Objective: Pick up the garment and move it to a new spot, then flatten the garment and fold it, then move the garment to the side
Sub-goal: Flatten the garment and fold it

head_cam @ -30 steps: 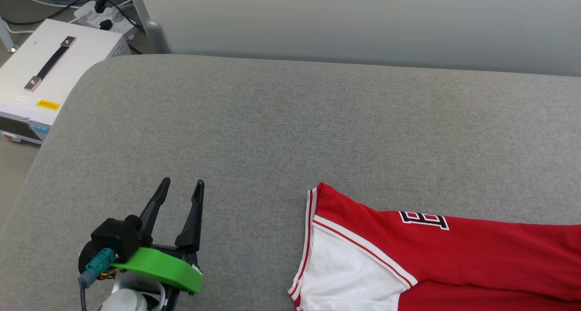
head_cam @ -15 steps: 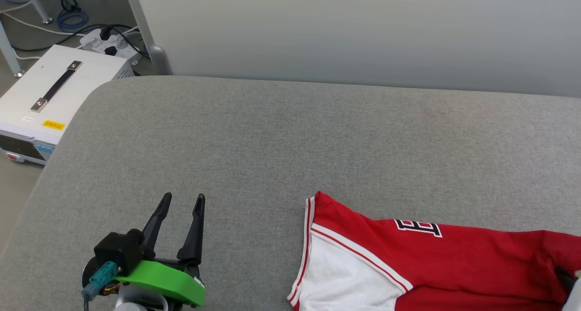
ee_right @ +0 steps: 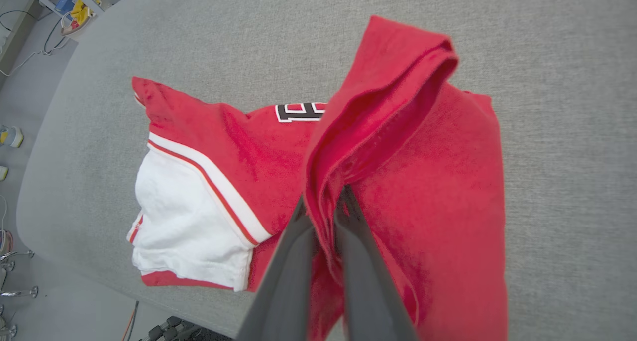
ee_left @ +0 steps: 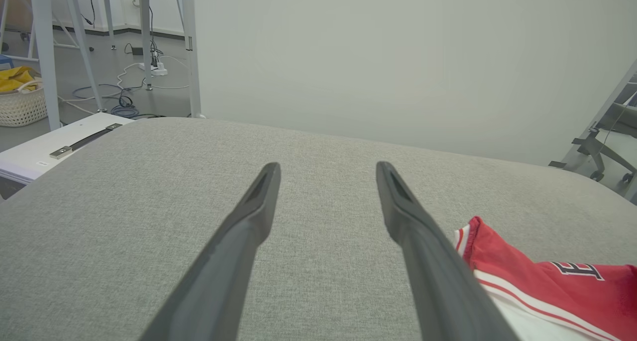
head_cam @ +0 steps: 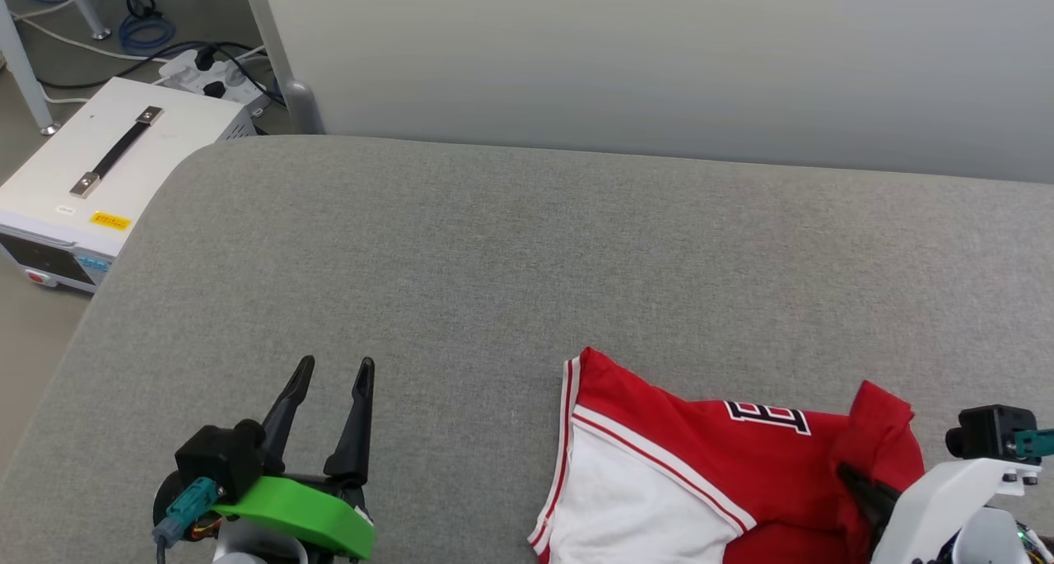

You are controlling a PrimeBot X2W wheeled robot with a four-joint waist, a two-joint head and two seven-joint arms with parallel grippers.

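Observation:
The garment is a red jersey with a white sleeve, striped trim and black lettering, lying on the grey table at the lower right of the head view. My right gripper is shut on a raised fold of the red cloth and lifts it above the rest; the same gripper sits at the head view's lower right. My left gripper stands open over bare table to the left of the garment, holding nothing. The left wrist view has the garment at its lower right, beside the right finger.
A white box with a black handle stands on the floor past the table's left edge, with cables and a power strip behind it. A pale wall panel rises behind the table. A woven basket sits on the floor far left.
The right gripper has come into the head view, drawing the garment's right part leftward into a raised fold over the rest. The camera has shifted a little. The left gripper stays open in place.

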